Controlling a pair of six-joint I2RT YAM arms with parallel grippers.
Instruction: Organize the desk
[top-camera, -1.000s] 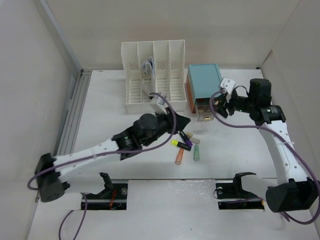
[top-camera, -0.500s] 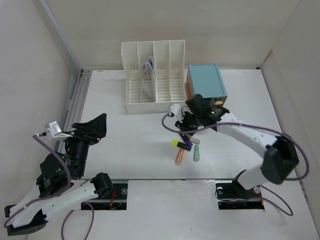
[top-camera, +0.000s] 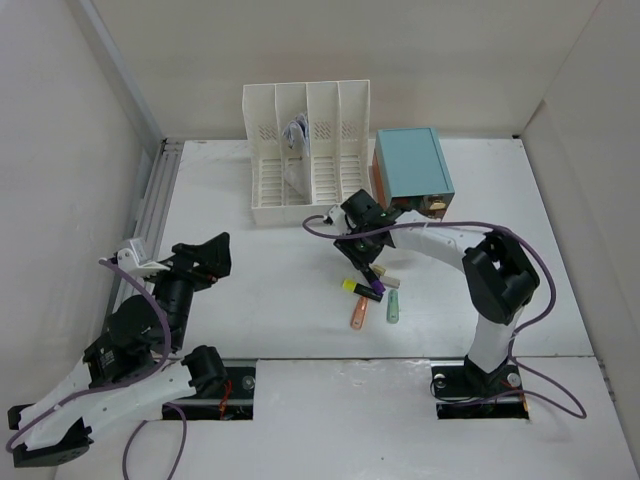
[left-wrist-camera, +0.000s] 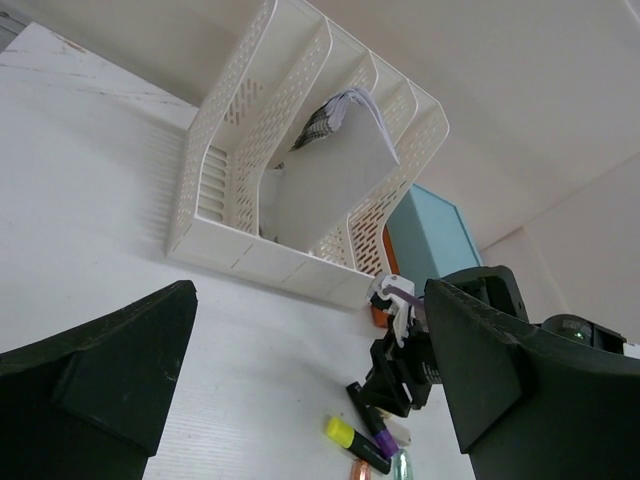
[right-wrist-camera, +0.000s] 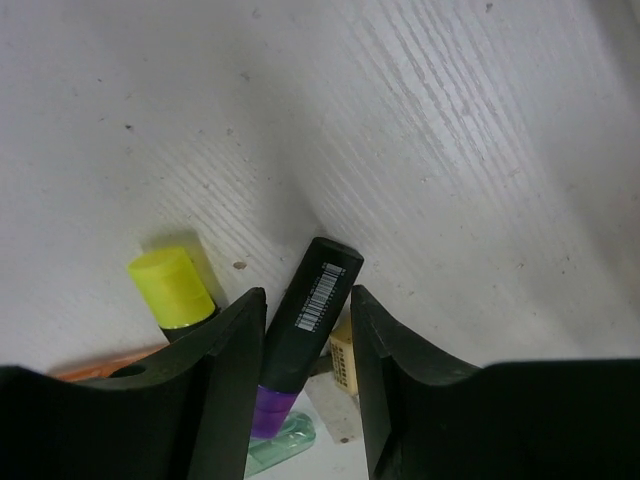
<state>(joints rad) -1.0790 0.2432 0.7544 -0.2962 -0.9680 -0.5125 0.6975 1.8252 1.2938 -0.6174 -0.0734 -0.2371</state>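
The white counter (top-camera: 260, 290) fills the floor of the walled cell, and nearly everything on it sits toward the back and middle. The left arm (top-camera: 120, 350) is folded up at the near left corner, which keeps it out of the way of the other arm's reach. Its claw (top-camera: 208, 250) is spread wide with nothing in it, and from its wrist camera it looks out over the counter toward the rack.

The right arm (top-camera: 450, 240) stretches across from the right to the middle of the counter, where the loose pens lie.

At the back wall stands a white slotted file rack (top-camera: 330, 150) with a sheaf of paper (top-camera: 295, 130) upright in one slot. The teal-topped drawer box (top-camera: 412, 165) stands just beside the rack on the right. It looks a likely home for the pens.

A small cluster of markers lies in front of the box: an orange one (top-camera: 357, 315), a green one (top-camera: 393, 308), a yellow-capped highlighter (right-wrist-camera: 170, 288) and a black-bodied purple marker (right-wrist-camera: 322, 275). The right claw (right-wrist-camera: 307, 295) is lowered over this last one, narrowed so that a finger stands on each side of its barrel. The marker lies at a slant between them. The pictures do not show whether the pads press it or only flank it.

The marker carries a white barcode label, but its digits are too small to read. No brand name shows anywhere.
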